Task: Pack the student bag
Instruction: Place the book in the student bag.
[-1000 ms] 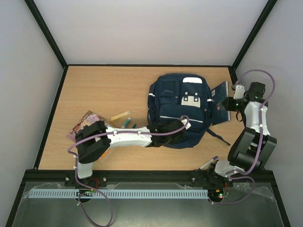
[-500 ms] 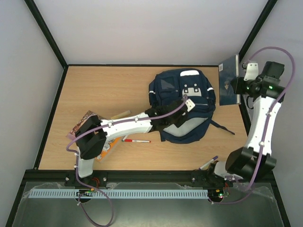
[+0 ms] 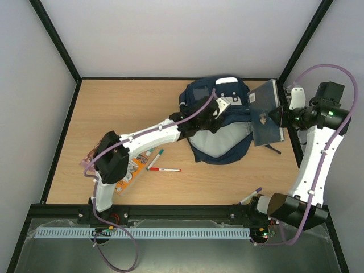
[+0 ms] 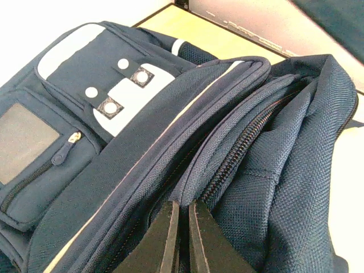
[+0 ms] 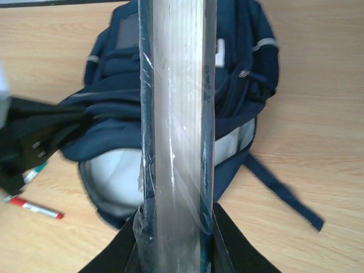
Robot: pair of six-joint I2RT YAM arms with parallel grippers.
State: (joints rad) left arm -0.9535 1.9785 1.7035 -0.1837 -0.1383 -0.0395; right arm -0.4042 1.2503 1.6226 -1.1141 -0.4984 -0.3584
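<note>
Your left gripper (image 4: 183,227) has its fingers pressed together on the student bag (image 3: 200,98), nipping the fabric beside the zip at its open mouth. Your right gripper (image 5: 176,236) pinches a dark-blue notebook (image 5: 177,114) edge-on, raised over the bag's right side.

Navy student bag (image 3: 196,96) with white patch and pale grey lining, dark-blue notebook (image 3: 264,114), light wood-grain table (image 3: 125,108).

Light wood-grain table top (image 3: 114,114); plain white walls (image 3: 182,34); black frame posts (image 3: 54,40) at corners; even lighting.
</note>
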